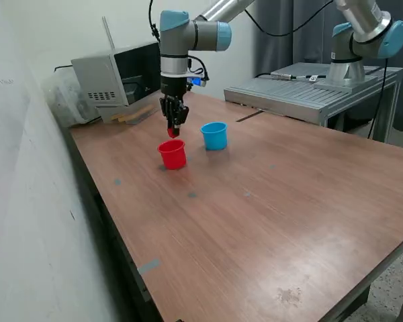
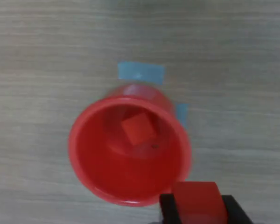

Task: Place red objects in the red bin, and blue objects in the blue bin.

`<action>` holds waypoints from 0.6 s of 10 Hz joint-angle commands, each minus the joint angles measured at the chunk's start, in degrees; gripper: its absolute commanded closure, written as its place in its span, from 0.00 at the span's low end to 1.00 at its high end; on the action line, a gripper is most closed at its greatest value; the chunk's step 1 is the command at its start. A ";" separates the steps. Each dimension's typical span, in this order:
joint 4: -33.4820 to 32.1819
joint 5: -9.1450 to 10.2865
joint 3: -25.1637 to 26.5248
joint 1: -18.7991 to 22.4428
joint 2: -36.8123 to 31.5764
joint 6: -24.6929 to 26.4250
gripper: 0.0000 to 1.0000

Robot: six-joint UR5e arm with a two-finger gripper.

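My claw (image 1: 174, 130) grips a red cube (image 2: 196, 201) above the red cup (image 1: 172, 154) on the wood surface (image 1: 269, 215); another cube (image 2: 138, 129) lies inside, blue cup (image 1: 214, 135) beside; my fingertips are cropped

Wooden table (image 1: 269, 201), brown grain top. Red cup (image 1: 172, 153) upright at far part; light blue cup (image 1: 214, 135) just beside, at its 2 o'clock. Blue tape patches (image 2: 141, 73) touching red cup's base.
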 commanded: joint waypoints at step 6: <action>-1.91 -0.09 -1.70 -3.31 2.75 0.00 1.00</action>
